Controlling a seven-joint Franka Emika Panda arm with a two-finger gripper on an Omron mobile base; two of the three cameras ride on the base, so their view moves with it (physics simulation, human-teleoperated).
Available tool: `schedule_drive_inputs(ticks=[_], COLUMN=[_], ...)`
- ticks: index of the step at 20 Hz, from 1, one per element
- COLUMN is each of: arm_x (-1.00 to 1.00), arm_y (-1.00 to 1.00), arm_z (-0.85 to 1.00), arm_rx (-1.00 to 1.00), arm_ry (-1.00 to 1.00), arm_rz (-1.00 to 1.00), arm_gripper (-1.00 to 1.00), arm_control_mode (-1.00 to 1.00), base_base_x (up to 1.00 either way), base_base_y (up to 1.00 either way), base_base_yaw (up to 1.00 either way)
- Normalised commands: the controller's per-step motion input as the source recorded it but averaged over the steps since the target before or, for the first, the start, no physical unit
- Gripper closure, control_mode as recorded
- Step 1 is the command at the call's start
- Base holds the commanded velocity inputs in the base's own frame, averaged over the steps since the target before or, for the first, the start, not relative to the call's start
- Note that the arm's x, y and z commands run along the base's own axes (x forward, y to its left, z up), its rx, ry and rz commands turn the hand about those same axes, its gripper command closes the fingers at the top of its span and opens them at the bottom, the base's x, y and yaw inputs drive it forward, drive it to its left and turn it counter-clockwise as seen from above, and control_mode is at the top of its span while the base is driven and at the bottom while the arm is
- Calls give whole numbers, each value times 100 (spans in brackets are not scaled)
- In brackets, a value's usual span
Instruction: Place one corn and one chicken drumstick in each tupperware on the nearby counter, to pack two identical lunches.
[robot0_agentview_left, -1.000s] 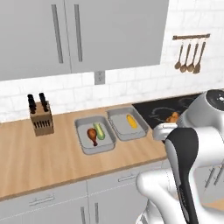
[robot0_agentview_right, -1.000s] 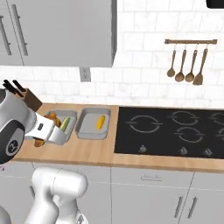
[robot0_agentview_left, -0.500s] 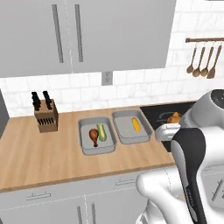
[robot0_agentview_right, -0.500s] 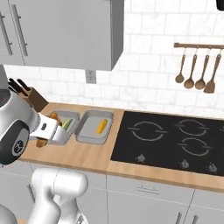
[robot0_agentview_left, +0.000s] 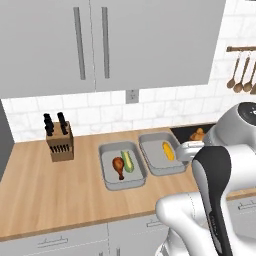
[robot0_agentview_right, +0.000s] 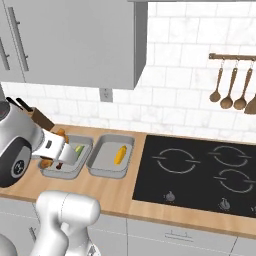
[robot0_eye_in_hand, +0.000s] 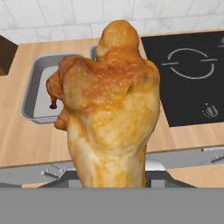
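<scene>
Up close, golden chicken drumstick (robot0_eye_in_hand: 111, 109) clamped in the closed tool above the wooden table (robot0_agentview_left: 60, 192), left tupperware (robot0_agentview_left: 121, 166) holding a drumstick and a corn, right tupperware (robot0_agentview_left: 161, 153) holding one corn (robot0_agentview_left: 168, 150), knife block (robot0_agentview_left: 59, 141) left, black hob (robot0_agentview_right: 200, 175) right.

Premises: a domestic kitchen (rendered). Evidence: grey wall cabinets (robot0_agentview_left: 90, 45) above a white tiled backsplash (robot0_agentview_right: 180, 107), a wood-grain table (robot0_agentview_left: 60, 195) with drawer fronts below, a black hob (robot0_agentview_right: 200, 172), a knife block (robot0_agentview_left: 59, 141), and wooden spoons hung on a rail (robot0_agentview_right: 232, 90).
</scene>
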Motion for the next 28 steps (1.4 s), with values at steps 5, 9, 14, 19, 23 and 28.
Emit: schedule_drive_inputs(ticks=[5, 9, 14, 19, 23, 28], arm_x=[0, 0, 19, 60, 98, 100], arm_y=[0, 0, -6, -13, -8, -13], arm_z=[0, 0, -10, -43, -72, -54], arm_rx=[0, 0, 3, 4, -1, -3], arm_ry=[0, 0, -1, 7, 13, 21], arm_rz=[0, 0, 3, 9, 12, 0], arm_gripper=[100, 100, 100, 100, 100, 100], arm_control_mode=[100, 100, -100, -100, -100, -100], base_base_x=[25, 10, 0, 0, 0, 0], base_base_y=[-13, -8, 0, 0, 0, 0], base_base_yaw=[3, 2, 0, 0, 0, 0])
